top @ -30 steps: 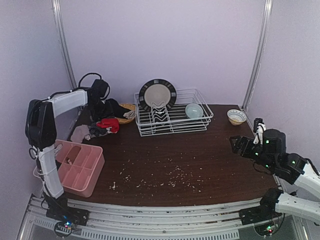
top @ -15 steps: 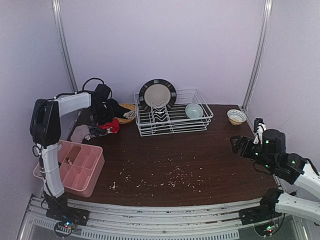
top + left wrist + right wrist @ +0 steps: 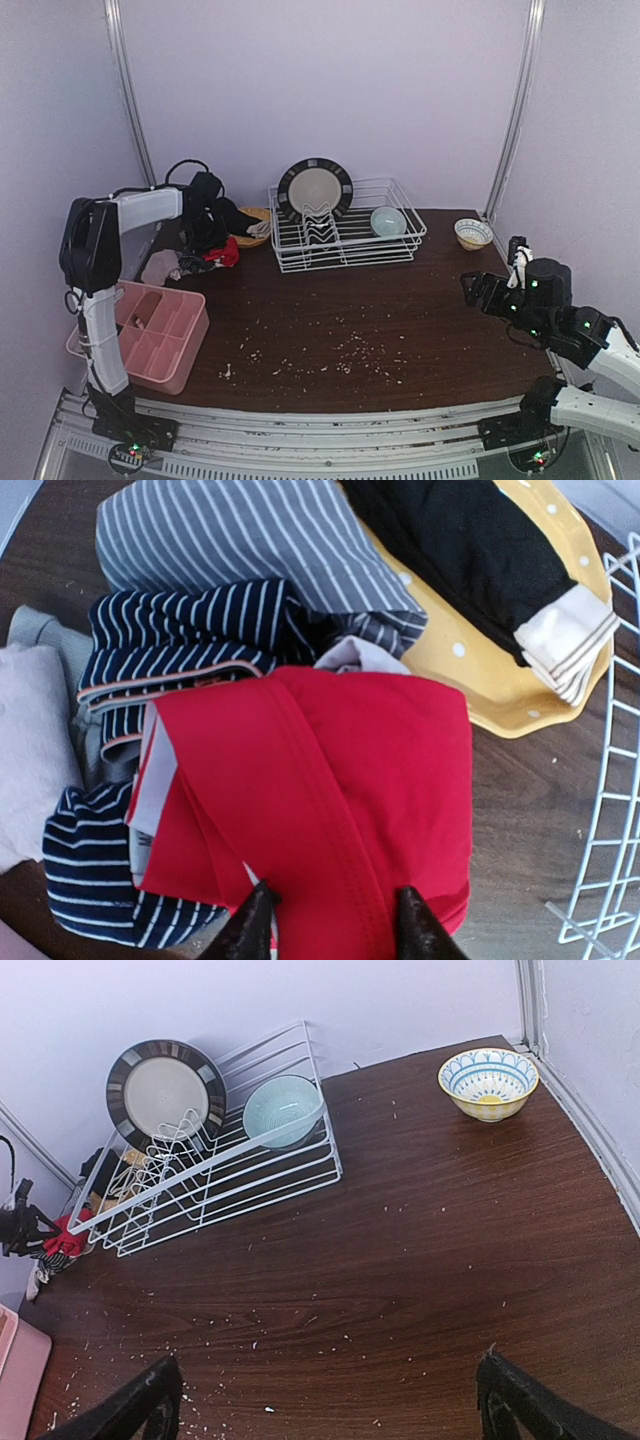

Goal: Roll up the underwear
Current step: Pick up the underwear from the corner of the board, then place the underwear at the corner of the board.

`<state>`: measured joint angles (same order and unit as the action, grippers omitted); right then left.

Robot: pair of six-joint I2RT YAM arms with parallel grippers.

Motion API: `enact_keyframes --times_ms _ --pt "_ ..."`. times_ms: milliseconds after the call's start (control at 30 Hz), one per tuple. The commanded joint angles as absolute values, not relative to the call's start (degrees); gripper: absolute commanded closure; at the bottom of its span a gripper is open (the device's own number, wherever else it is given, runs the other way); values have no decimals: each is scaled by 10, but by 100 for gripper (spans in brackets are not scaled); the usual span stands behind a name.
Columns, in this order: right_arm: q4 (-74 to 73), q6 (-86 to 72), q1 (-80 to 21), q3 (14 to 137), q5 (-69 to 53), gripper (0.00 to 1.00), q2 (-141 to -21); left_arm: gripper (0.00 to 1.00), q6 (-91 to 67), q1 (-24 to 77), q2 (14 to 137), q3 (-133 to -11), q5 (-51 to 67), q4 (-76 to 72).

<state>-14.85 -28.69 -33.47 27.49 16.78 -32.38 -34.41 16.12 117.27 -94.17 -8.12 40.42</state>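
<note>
Presently, left gripper point(image 3: 333, 892) down on the red underwear point(image 3: 330, 770), grip unclear; right gripper point(image 3: 328, 1365) wide open above the table point(image 3: 420, 1260).

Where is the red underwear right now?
The red underwear is at the table's far left in the top view, left of the dish rack; the left wrist view shows it on a navy striped pair, beside the yellow plate.

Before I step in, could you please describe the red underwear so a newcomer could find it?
Start at the white dish rack and look left, past the yellow dotted plate, to the cloth heap. The red underwear lies on top, the only plain red piece among striped and grey ones.
</note>
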Motion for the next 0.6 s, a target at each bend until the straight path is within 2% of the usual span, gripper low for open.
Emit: enact_keyframes --times_ms 0,67,100,200,367,567 --pt "-154 -283 -333 272 186 0 -318 73 -336 161 1167 -941 -76 388" --pt "-155 -282 -333 273 188 0 -315 96 -330 161 1169 -949 -72 387" --pt "-156 -282 -333 274 188 0 -314 100 -326 162 1166 -953 -70 388" --pt "-164 -282 -334 281 188 0 -309 100 -312 164 1114 -954 -72 379" --pt "-179 -284 -333 297 184 0 -296 100 -264 210 946 -959 -75 333" --pt "-224 -273 -333 347 191 0 -277 100 -198 412 853 -1049 -50 399"
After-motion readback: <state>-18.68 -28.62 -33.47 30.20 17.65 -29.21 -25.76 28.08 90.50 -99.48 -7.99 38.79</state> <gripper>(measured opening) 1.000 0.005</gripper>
